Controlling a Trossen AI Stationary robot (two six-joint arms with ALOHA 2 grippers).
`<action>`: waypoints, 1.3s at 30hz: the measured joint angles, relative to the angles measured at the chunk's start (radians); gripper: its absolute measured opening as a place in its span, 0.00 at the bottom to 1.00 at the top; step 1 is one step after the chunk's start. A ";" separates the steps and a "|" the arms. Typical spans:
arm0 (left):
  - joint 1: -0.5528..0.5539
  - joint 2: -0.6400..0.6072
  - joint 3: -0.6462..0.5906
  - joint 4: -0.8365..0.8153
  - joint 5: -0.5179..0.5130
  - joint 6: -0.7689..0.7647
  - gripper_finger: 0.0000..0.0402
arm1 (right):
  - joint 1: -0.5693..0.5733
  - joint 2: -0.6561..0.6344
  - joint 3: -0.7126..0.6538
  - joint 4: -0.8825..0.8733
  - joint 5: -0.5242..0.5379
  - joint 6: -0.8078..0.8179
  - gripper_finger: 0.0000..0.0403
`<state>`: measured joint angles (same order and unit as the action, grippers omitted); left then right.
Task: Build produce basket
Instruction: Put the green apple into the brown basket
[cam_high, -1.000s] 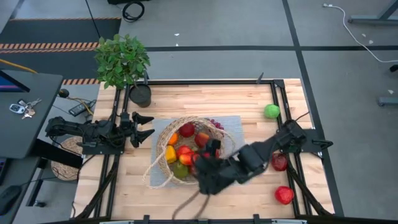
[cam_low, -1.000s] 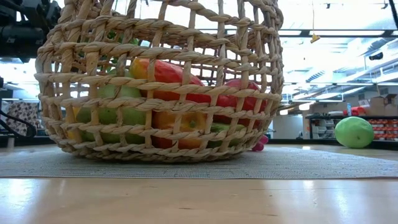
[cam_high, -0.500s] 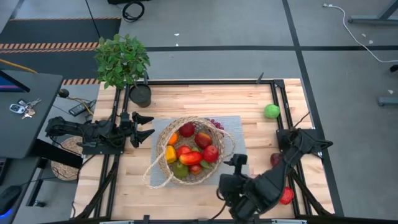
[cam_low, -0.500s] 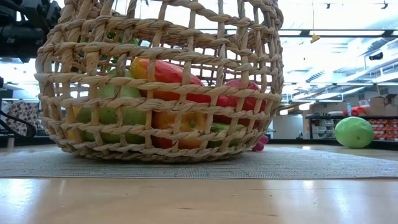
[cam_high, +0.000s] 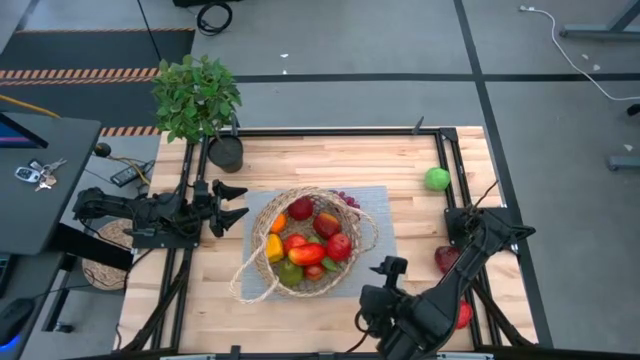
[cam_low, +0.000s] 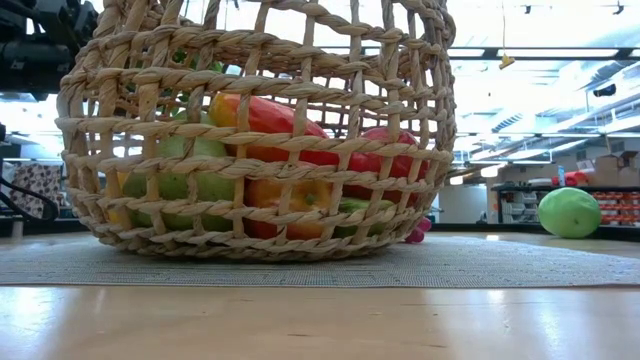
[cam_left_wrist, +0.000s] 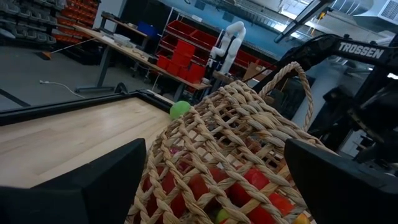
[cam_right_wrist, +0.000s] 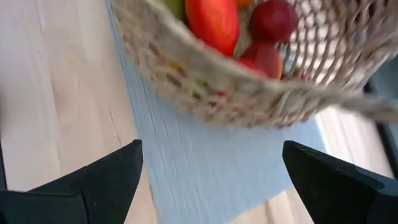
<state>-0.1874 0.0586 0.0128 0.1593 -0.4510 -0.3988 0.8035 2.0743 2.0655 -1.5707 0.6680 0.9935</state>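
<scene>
The woven basket (cam_high: 310, 243) (cam_low: 260, 130) stands on a grey mat (cam_high: 372, 205) mid-table and holds several pieces of produce: red apples, a red pepper (cam_high: 307, 254), a yellow piece and green ones. A green apple (cam_high: 436, 179) (cam_low: 569, 212) lies on the wood at the far right. Two red pieces (cam_high: 445, 258) (cam_high: 463, 316) lie at the near right, partly behind my right arm. My right gripper (cam_high: 379, 283) (cam_right_wrist: 212, 149) hangs open over the mat's near right corner, pointing at the basket's wall. My left gripper (cam_high: 228, 203) (cam_left_wrist: 214, 149) waits open, just left of the basket.
A leafy potted plant (cam_high: 197, 97) in a black pot (cam_high: 226, 153) stands at the far left corner. Black frame rails (cam_high: 448, 150) border the table. A small purple cluster (cam_high: 347, 198) lies by the basket's far side. The basket's thin handle (cam_high: 245, 283) loops out to the near left.
My right gripper has drawn back from above the basket's near right part toward the table's near right, sinking and tipping as it went. It stays open. The basket and its produce have kept still.
</scene>
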 joint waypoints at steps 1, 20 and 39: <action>0.000 0.000 0.000 0.000 0.000 0.000 0.97 | -0.001 0.000 -0.011 -0.001 -0.020 0.007 0.97; 0.000 0.000 0.000 0.000 0.000 0.000 0.97 | -0.006 -0.676 -0.773 0.354 -0.217 0.290 0.97; 0.000 0.000 0.000 0.000 0.000 0.000 0.97 | -0.178 -1.102 -1.318 0.373 0.008 0.108 0.97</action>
<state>-0.1871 0.0586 0.0128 0.1589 -0.4507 -0.3988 0.6251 0.9718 0.7476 -1.1973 0.6760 1.1012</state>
